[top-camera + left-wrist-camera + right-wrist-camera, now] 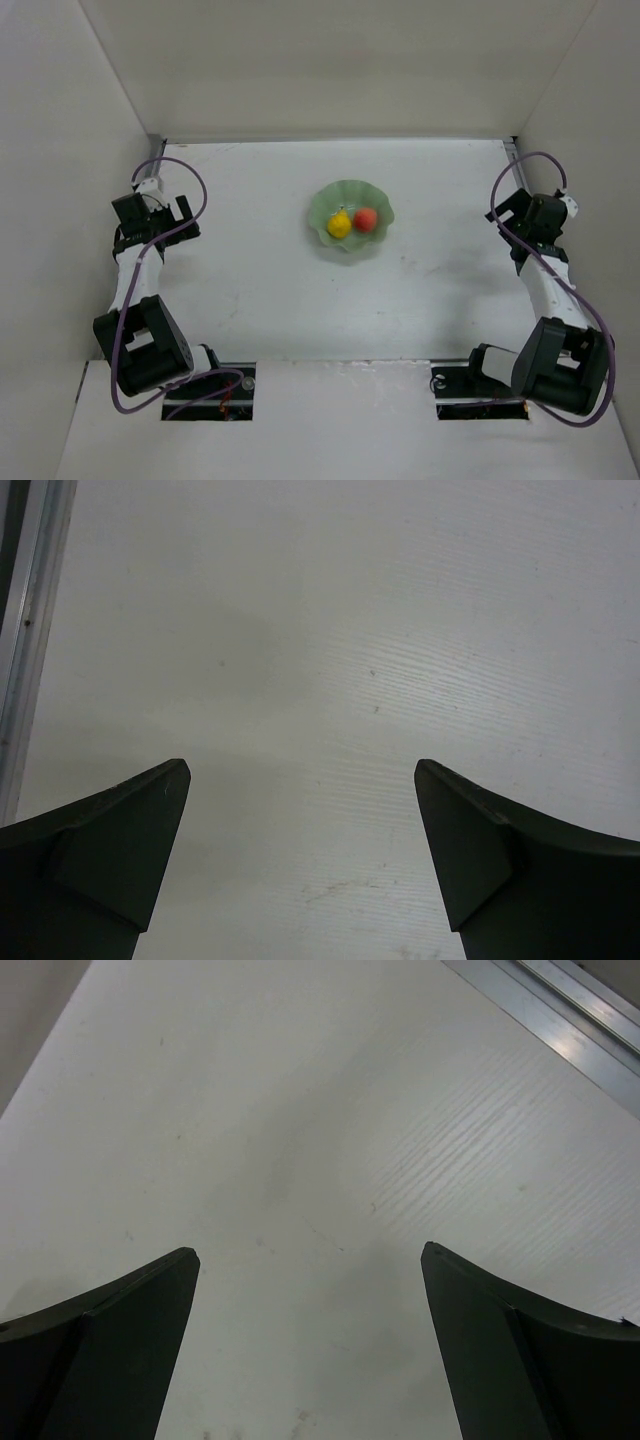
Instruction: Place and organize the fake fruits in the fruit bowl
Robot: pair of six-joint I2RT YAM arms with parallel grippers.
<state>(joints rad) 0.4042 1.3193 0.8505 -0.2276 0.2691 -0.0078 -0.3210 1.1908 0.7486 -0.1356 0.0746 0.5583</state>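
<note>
The yellow pear (339,225) and the red apple (365,219) are seen lying inside the green fruit bowl (324,204), close side by side (the pear on the left, the apple on the right in the top view). The bowl is set near the middle of the white table (250,290), and no fruit is seen outside it. The left gripper (302,770) is held far off by the left edge of the table. Its fingers are spread wide and nothing is held between them. The right gripper (310,1255) is held far off by the right edge, spread just as wide, and nothing is held there either. So the putting-in step looks done, and the job seems to be at its end. If a next move is needed at all, only a gentle tidy-up nudge of the fruits would be called for, so that the bowl is not tipped.
</note>
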